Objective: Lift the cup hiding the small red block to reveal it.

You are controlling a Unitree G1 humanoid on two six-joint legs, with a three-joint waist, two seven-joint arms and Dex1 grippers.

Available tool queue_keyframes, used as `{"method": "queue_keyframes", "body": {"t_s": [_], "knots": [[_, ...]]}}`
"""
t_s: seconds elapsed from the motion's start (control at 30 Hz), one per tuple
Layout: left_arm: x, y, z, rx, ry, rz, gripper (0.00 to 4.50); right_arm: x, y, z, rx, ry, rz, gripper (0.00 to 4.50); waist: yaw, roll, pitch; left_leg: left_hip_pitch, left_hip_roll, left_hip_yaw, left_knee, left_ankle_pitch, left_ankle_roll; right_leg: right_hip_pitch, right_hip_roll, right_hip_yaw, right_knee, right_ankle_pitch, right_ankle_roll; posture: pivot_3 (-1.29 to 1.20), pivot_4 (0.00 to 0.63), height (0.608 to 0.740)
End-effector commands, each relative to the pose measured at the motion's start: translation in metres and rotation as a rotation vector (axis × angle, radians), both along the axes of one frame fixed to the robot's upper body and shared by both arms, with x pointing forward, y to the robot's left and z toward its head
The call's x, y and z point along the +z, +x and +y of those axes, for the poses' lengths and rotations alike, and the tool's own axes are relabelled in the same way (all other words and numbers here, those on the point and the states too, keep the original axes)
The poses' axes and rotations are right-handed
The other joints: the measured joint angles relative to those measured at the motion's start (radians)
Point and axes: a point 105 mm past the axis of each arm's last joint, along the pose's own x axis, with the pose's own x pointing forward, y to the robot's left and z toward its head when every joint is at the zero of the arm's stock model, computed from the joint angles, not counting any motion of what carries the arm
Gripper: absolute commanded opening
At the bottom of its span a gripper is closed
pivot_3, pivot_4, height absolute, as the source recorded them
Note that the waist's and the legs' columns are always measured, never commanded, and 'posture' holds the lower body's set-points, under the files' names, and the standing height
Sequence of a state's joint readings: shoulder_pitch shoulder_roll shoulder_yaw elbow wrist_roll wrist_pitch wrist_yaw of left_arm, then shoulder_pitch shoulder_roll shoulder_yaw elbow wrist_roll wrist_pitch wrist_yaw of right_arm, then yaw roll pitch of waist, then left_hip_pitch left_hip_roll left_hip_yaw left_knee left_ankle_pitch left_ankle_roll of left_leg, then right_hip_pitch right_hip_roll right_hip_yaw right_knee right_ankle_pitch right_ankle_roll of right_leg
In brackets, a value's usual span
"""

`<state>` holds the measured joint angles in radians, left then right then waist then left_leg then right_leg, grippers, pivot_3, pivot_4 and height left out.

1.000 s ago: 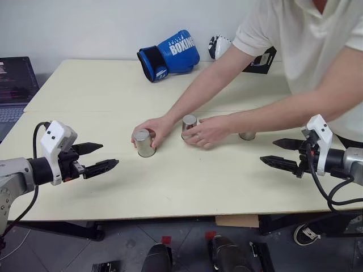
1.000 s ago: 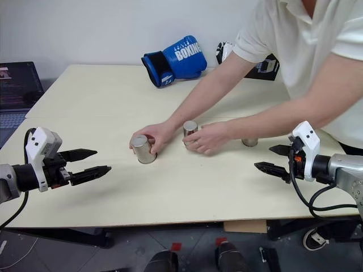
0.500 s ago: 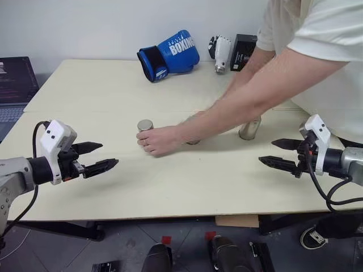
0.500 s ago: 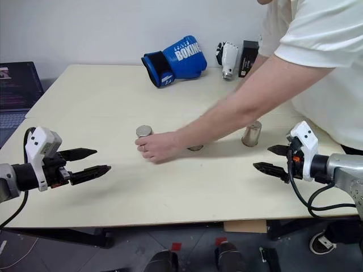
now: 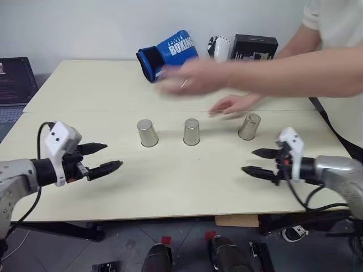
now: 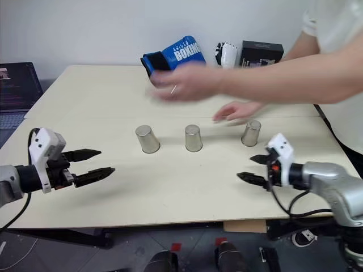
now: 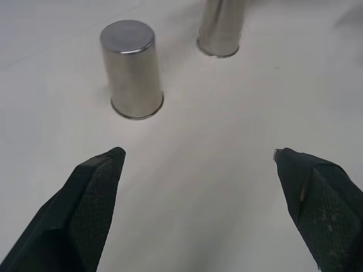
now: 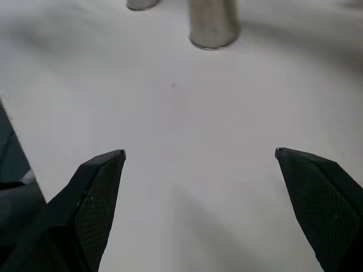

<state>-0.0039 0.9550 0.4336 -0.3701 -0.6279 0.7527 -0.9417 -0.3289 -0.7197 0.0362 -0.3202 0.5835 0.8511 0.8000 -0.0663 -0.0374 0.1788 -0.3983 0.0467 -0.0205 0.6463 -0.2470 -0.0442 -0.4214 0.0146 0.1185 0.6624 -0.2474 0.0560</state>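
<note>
Left claw: the left claw (image 5: 109,158) hangs low over the near left of the surface (image 5: 187,181), its two black fingers spread wide with nothing between them.
Right claw: the right claw (image 5: 256,162) sits at the near right, pointing inward toward the cups, its fingers standing as wide apart as they go and holding nothing.
Cups: three identical steel tumblers stand mouth-down in a row across the middle of the surface — the left cup (image 5: 147,133), the middle cup (image 5: 191,131) and the right cup (image 5: 249,126). They stand well apart from each other and from both claws.
Red block: the small red block is hidden; I cannot tell which cup covers it.
Handling: judging by looks, each cup is light, rigid and slick, with a slight taper. A claw should close across the side wall about mid-height and lift straight up — too light a pinch may let it slip.
Person: beyond the cups, a person's two hands (image 5: 234,104) hover above the surface, blurred.
Far edge: a blue boxing glove (image 5: 168,54) and a black box (image 5: 255,46) lie at the back.
Wrist views: the left wrist view shows the left cup's flat shiny base close up, and the middle cup's rim flush on the surface; the head views show the whole row.
</note>
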Motion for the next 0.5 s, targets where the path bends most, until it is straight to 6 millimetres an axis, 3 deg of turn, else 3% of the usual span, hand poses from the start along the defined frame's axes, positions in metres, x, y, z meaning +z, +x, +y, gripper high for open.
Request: {"method": "queue_keyframes", "body": {"t_s": [0.03,0.13,0.27,0.5], "knots": [[0.003,-0.008,-0.039,-0.106,-0.01,-0.083,4.46,-0.003,0.029,0.024,-0.047,0.014,-0.097,4.5,0.0,0.0,0.0,0.0,0.0,0.0,0.0,0.0,0.0,0.0,0.0,0.0,0.0,0.0,0.0,0.0,0.15,0.74],[0.002,-0.009,-0.064,-0.129,-0.025,-0.143,4.46,-0.008,0.06,0.045,-0.125,0.033,-0.154,4.5,-0.001,-0.001,0.0,0.0,0.0,0.0,0.001,0.0,0.0,0.0,0.0,0.0,0.001,0.001,0.001,0.0,0.15,0.74],[0.004,-0.003,-0.076,-0.086,-0.052,-0.204,4.46,-0.009,0.093,0.071,-0.194,0.053,-0.211,4.5,0.0,0.0,-0.001,0.0,0.0,-0.001,0.001,0.001,0.0,0.001,0.001,0.0,0.002,0.003,0.001,0.0,0.15,0.74],[-0.001,-0.008,-0.08,-0.06,-0.064,-0.188,4.46,-0.008,0.112,0.112,-0.16,0.104,-0.228,4.5,-0.007,0.0,0.0,0.0,0.0,-0.002,0.0,0.0,0.0,0.0,0.0,-0.001,0.0,0.005,-0.004,0.0,0.15,0.74]]}}
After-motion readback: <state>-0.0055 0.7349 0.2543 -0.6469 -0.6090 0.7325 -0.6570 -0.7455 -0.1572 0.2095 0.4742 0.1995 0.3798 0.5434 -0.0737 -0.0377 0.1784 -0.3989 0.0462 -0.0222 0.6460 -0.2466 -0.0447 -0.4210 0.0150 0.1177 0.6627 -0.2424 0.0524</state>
